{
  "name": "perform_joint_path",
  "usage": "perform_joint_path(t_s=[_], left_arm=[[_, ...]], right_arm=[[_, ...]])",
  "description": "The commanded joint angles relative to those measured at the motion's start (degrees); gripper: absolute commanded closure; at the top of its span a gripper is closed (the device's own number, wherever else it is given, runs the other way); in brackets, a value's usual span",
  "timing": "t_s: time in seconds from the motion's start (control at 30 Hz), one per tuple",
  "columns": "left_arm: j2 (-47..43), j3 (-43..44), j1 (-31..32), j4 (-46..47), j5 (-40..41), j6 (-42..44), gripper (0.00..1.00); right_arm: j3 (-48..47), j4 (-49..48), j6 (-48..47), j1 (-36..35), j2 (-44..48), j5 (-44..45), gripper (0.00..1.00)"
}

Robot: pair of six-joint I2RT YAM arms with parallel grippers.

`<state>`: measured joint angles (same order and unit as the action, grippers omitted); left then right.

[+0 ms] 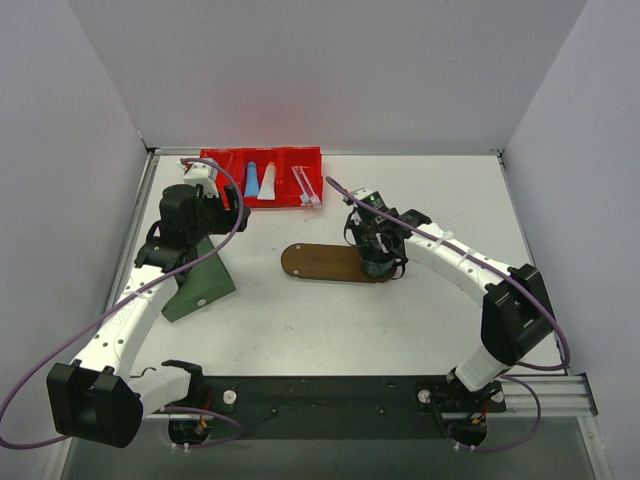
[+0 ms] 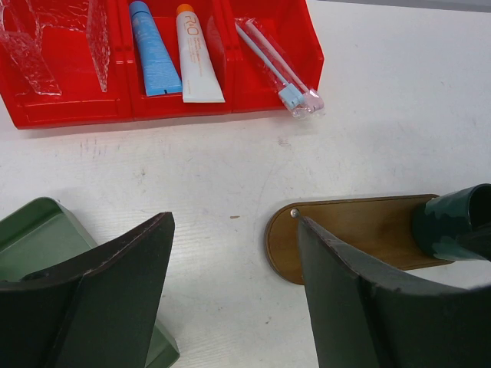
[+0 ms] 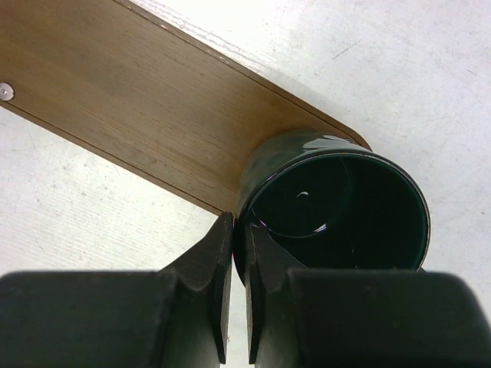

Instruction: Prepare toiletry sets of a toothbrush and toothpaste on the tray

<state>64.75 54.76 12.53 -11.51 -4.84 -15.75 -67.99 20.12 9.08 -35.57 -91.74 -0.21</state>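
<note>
My right gripper (image 3: 238,230) has its jaws all but pressed together, pinching the thin wall of a dark green cup (image 3: 337,207) at its near rim. One jaw is outside the wall and the other just inside. The cup is round and glossy, and it stands upright on one rounded end of the tray (image 3: 138,100). The tray runs away to the left of these jaws. It is flat brown wood with a straight grain, a darker edge and a small pale stud (image 3: 6,91).

My left gripper (image 2: 234,222) holds nothing. Its jaws are spread wide above the white, faintly scuffed worktop (image 2: 383,115). The tray's other rounded end lies just past the tip of the right-hand jaw. Under the left-hand jaw sits a matte green box (image 2: 31,238) with rounded corners.

Well ahead of these jaws is a shiny red plastic bin (image 2: 69,111) with three compartments. The middle one holds a blue toothpaste tube (image 2: 151,50) and a white toothpaste tube (image 2: 197,57) with an orange cap, lying side by side. The white tube carries orange lettering that I cannot read. In the compartment ahead and to the right, two thin toothbrushes (image 2: 280,73) lie in clear wrap, their heads reaching over the near wall. The left compartment holds crinkled clear plastic (image 2: 31,46).
</note>
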Motion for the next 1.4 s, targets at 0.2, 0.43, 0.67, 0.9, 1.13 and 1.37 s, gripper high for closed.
perform_joint_path(t_s=[0.2,0.43,0.67,0.9,1.13,1.37], left_arm=[[0.02,0.61,-0.41,0.79,-0.78,0.37,0.25],[0.11,0.61,-0.49,0.87,-0.96,0.37,0.25],[0.02,0.61,-0.49,0.87,-0.96,0.37,0.25],[-0.06,0.78,-0.41,0.79,-0.96,0.45,0.24],[0.02,0.96,-0.49,0.44,-0.87,0.72,0.23],[0.2,2.01,-1.98,-0.36,0.1,2.21,0.22]], right_arm=[[1.28,3.08,-0.82,0.06,3.24,-1.2,1.0],[1.54,3.87,-1.79,-0.02,2.71,0.03,1.0],[1.45,3.79,-1.96,0.06,2.27,3.11,1.0],[1.45,3.79,-1.96,-0.02,2.62,3.37,0.8],[1.8,3.0,-1.44,0.06,3.94,2.49,0.61],[2.24,2.03,-0.73,0.24,7.54,-1.01,0.47]])
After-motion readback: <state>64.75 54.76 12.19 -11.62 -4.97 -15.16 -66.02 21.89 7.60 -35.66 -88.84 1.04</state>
